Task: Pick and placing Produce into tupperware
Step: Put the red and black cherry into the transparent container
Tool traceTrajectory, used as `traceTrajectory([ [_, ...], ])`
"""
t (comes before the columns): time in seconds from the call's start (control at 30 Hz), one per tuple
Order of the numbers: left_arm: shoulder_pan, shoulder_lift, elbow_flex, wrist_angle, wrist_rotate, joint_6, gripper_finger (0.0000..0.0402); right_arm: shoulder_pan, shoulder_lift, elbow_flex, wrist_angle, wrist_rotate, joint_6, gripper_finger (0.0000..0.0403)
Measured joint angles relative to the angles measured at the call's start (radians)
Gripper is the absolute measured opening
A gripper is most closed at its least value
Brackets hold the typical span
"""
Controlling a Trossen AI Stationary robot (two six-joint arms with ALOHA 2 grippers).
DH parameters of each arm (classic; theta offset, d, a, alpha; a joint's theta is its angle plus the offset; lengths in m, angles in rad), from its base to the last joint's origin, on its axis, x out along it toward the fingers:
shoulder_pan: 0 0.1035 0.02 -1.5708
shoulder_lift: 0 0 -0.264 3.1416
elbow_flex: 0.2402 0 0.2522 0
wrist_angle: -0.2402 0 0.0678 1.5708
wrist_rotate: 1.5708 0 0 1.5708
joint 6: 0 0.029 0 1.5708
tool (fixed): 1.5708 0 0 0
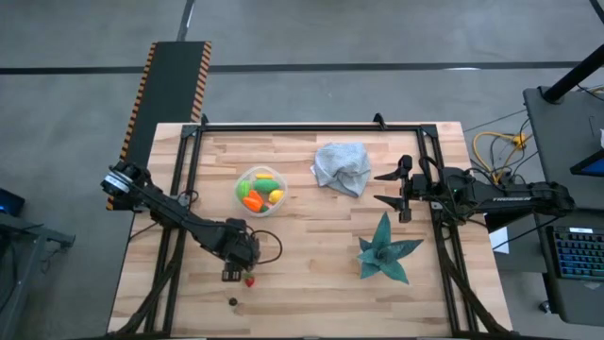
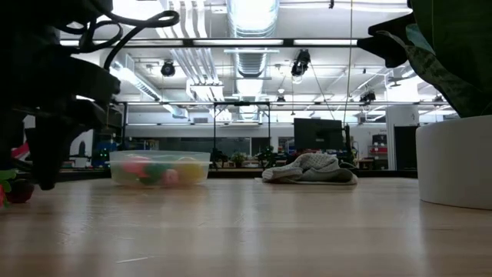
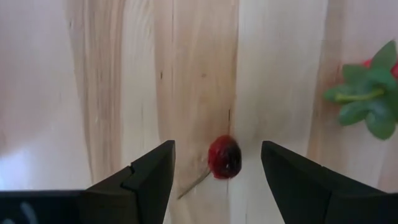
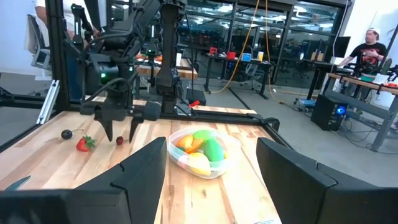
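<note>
My left gripper (image 3: 217, 147) is open and points down at the near-left part of the table (image 1: 231, 275). A small dark red round piece (image 3: 224, 157) lies on the wood between its fingers, touching neither. A strawberry with green leaves (image 3: 364, 98) lies just beside it (image 1: 249, 280), and a dark brown ball (image 1: 232, 302) lies nearer the near edge. The clear tupperware (image 1: 260, 189) sits mid-table and holds green, yellow and orange produce (image 4: 200, 149). My right gripper (image 1: 377, 188) waits open at the right side, pointing toward the tupperware.
A grey-blue cloth (image 1: 342, 165) lies crumpled right of the tupperware. A teal spiky leafy piece (image 1: 385, 250) stands near my right gripper, toward the near edge. Black frame rails run along the table's left, right and far sides. A person sits at a desk (image 4: 367, 50) beyond the table.
</note>
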Motion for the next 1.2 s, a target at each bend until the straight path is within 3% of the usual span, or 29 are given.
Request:
traceTrajectory([
  [0.6,-0.006,-0.002,-0.051,0.063,0.003,0.001,0.0215,0.0,0.0,0.0,0.0,0.0,0.0,0.0242],
  [1.2,-0.006,0.0,-0.043,0.064,0.014,0.009,0.0054,0.0,0.0,0.0,0.0,0.0,-0.002,0.0242],
])
